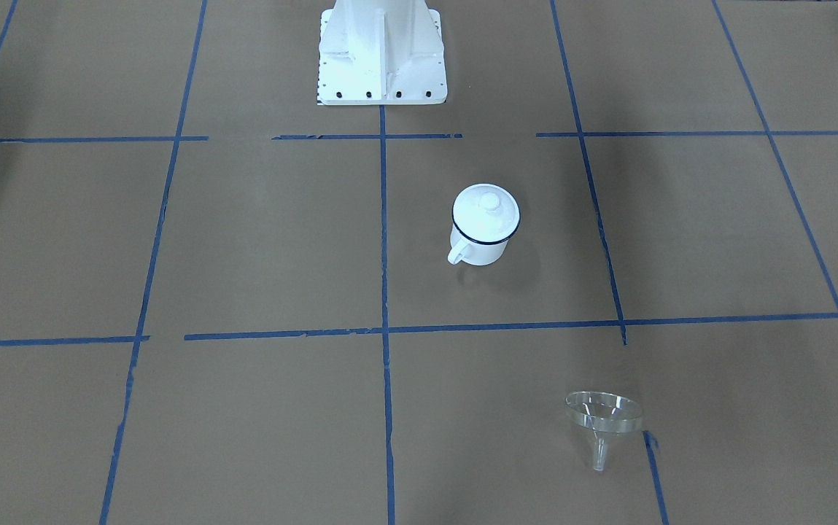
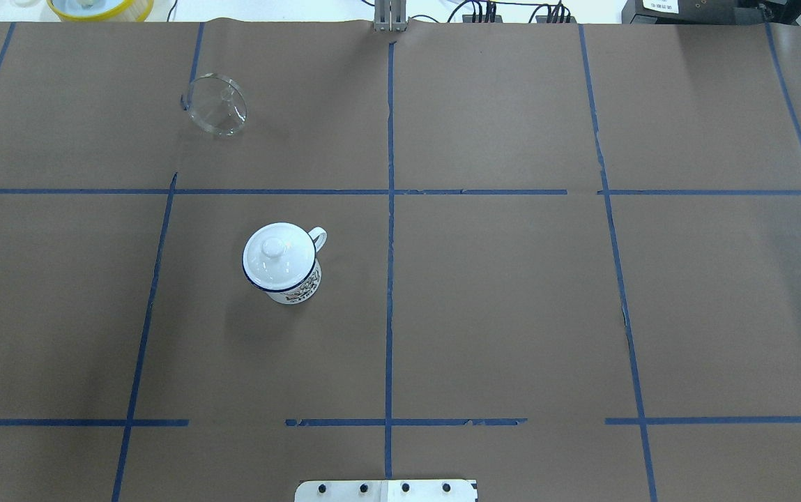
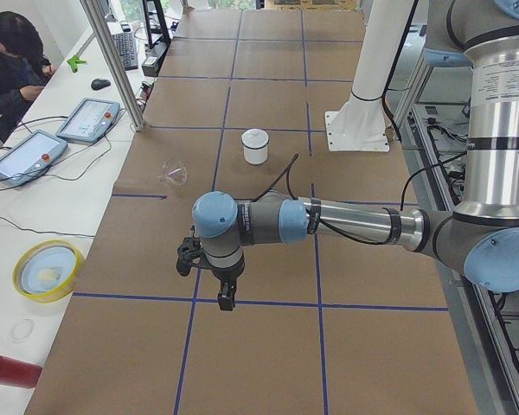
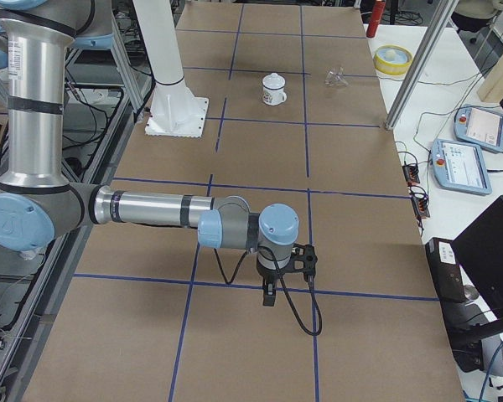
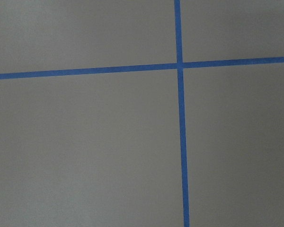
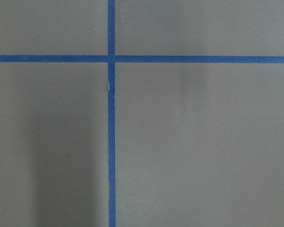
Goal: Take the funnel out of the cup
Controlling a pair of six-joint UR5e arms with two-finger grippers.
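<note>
The clear funnel (image 1: 603, 415) lies tipped on its side on the brown paper, apart from the cup; it also shows in the overhead view (image 2: 217, 104) and both side views (image 3: 175, 171) (image 4: 334, 77). The white cup (image 1: 484, 226) (image 2: 281, 261) with a dark blue rim stands upright with a white knobbed lid (image 2: 275, 252) on it. My left gripper (image 3: 226, 299) hangs over bare paper far from both and shows only in the left side view; I cannot tell its state. My right gripper (image 4: 270, 293) shows only in the right side view; I cannot tell its state.
The white robot base (image 1: 382, 51) stands at the table's near edge. A yellow bowl (image 3: 48, 268), a red can (image 3: 4, 367), two tablets (image 3: 91, 118) and a seated operator (image 3: 9, 60) are on the side bench. A metal post (image 3: 112, 60) stands at the table edge.
</note>
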